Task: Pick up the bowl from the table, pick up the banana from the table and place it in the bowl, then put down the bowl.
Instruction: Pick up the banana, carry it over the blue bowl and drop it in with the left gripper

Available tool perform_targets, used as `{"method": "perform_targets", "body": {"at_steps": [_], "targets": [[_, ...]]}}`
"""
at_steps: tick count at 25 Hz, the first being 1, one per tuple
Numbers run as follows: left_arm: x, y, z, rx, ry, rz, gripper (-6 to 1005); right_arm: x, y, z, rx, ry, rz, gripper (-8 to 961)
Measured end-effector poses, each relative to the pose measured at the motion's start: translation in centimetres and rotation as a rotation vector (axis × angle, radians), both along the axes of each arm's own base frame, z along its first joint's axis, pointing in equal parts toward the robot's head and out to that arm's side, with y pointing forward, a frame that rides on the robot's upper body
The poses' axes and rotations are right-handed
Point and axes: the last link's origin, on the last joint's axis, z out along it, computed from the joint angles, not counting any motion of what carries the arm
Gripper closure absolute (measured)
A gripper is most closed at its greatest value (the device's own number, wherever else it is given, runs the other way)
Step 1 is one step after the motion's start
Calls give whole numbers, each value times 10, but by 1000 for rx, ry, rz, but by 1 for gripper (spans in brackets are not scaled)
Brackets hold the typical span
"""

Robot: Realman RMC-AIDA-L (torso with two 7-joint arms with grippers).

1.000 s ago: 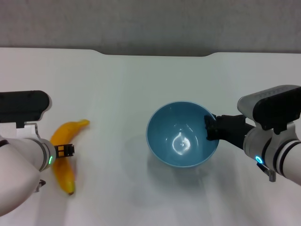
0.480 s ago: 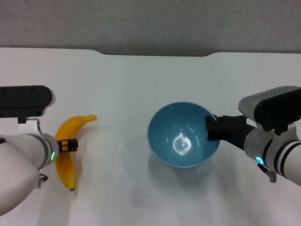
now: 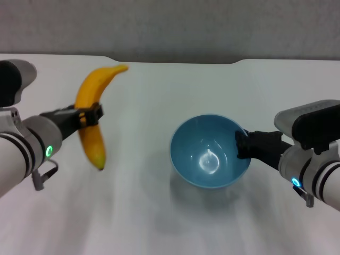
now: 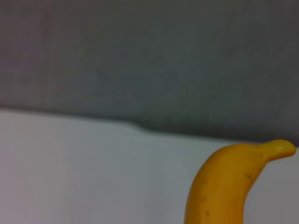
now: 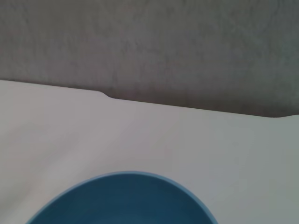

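Now our left fingers (image 3: 87, 116) clamp the banana (image 3: 94, 115) mid-length, lifted off the worktop (image 3: 159, 90) left of the bowl (image 3: 210, 151), while our right fingers (image 3: 243, 144) pinch its rim, holding it ready to receive the fruit

Banana (image 3: 91, 114) left of the bowl (image 3: 210, 151), over the table (image 3: 159, 212).

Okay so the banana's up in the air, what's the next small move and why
Probably carry the banana rightward toward the bowl. The left gripper holds it clear of the table, well left of the bowl, whose rim the right gripper grips.
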Motion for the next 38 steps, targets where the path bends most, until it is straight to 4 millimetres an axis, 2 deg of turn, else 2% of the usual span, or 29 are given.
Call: {"method": "perform_targets", "body": {"at_steps": [8,18,21,28,33,38], "targets": [[24,-12,-12,7,-87,-171,455,-8,-7,-7,29,58,75,910],[61,-29,-34,-28,-192,-369,443,-6,-6,-8,29,65,68,910],[66,-30,-38,-30,-215,-415,439,-11,-5,-10,23,72,76,910],[67,-30,-52,-45,-254,-495,431,-26,-5,-16,3,89,115,910],[48,-22,-61,-40,-315,-508,425,-45,-10,-18,-8,125,155,910],[38,-19,-60,-23,-346,-502,419,-47,-13,-18,-10,130,159,910]]}}
